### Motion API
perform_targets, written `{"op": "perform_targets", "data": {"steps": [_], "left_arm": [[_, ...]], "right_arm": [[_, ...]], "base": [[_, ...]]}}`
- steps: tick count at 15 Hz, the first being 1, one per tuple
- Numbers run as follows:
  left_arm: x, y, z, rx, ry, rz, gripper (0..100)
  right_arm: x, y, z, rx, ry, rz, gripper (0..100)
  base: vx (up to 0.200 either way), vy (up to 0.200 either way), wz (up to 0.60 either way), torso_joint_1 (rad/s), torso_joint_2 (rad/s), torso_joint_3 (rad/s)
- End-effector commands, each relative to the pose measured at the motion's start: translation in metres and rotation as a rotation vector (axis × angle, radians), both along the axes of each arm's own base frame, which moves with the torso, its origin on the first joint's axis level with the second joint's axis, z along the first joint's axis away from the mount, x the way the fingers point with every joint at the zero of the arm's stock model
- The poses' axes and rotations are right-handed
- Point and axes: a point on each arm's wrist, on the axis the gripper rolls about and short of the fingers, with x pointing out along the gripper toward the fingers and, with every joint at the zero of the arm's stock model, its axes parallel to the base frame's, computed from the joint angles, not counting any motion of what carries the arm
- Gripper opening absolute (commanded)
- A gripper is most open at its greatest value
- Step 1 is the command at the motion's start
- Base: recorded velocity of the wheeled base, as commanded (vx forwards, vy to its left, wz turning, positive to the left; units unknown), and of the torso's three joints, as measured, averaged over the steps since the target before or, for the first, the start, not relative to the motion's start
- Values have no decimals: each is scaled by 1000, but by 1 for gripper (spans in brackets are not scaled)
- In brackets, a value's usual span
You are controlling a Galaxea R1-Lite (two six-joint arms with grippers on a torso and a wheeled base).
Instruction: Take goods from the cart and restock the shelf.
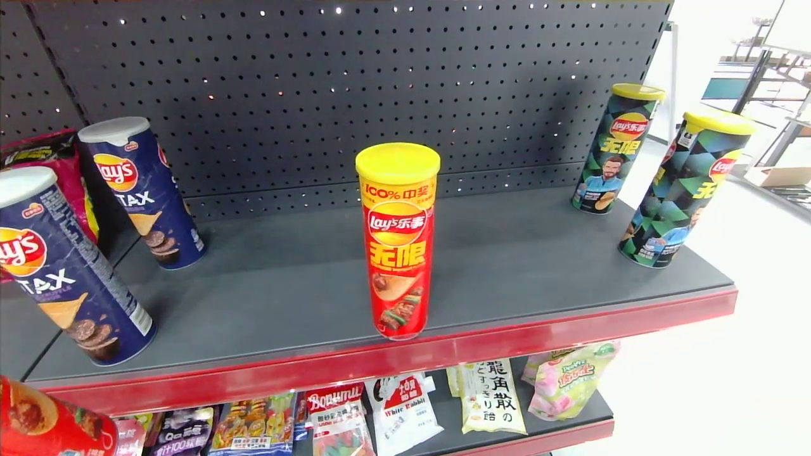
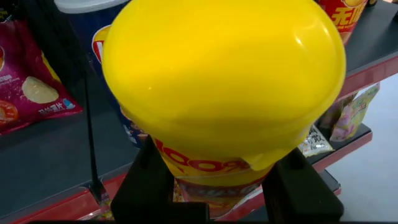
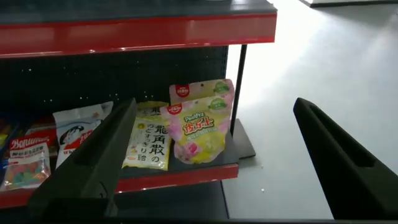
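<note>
Bright, even light; the floor (image 1: 728, 380) past the shelf's (image 1: 507, 266) right end washes white, and soft glare sits on the can's (image 2: 205, 174) yellow lid (image 2: 224, 81)

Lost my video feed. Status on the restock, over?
Left gripper shut on red can. Right gripper open, empty. Shelf has bare room; nothing in the way.

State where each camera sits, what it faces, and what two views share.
Head view: on the head, facing down at the top shelf.
Left wrist view: on that wrist, facing the yellow-lidded can in the left pincer.
Right wrist view: on that wrist, facing the lower shelf past the open right pincer.
Shared: head and right wrist both show the pink-green bag.
</note>
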Motion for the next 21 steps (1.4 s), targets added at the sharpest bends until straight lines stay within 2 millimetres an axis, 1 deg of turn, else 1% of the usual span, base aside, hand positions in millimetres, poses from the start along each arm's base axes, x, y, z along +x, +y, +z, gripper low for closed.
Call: {"op": "perform_targets", "data": {"steps": [1,4,7,9,10,11,13,14,16,17,19,20,21], "left_arm": [[1,0,-1,1,8,1,0],[3,-1,0,2,12,-5,0],[11,-3,0,10,48,-8,0],[22,-6,8,8,64,-59,0],[23,-7,9,7,62,-65,0],[44,-13,22,1,41,-106,0],[71,-20,35,-7,8,-114,0],[84,-22,40,-7,15,-114,0],[110,-30,44,1,57,-123,0],[117,-33,44,1,63,-135,0],[155,-60,42,-39,80,-229,0],[164,-67,44,-40,84,-241,0],[184,-77,51,-38,93,-244,0]], "right_arm": [[0,0,-2,3,8,-3,100],[0,0,-2,6,6,-5,100],[0,0,-2,6,8,-5,100],[0,0,-2,6,6,-5,100],[0,0,-2,6,8,-5,100],[0,0,-2,6,6,-5,100],[0,0,-2,6,6,-5,100],[0,0,-2,6,6,-5,100],[0,0,-2,6,6,-5,100],[0,0,-2,6,6,-5,100],[0,0,-2,6,6,-5,100],[0,0,-2,6,6,-5,100],[0,0,-2,6,6,-5,100]], "base": [[0,0,0,0,0,0],[0,0,0,0,0,0],[0,0,0,0,0,0],[0,0,0,0,0,0],[0,0,0,0,0,0],[0,0,0,0,0,0],[0,0,0,0,0,0],[0,0,0,0,0,0],[0,0,0,0,0,0],[0,0,0,0,0,0],[0,0,0,0,0,0],[0,0,0,0,0,0],[0,0,0,0,0,0]]}}
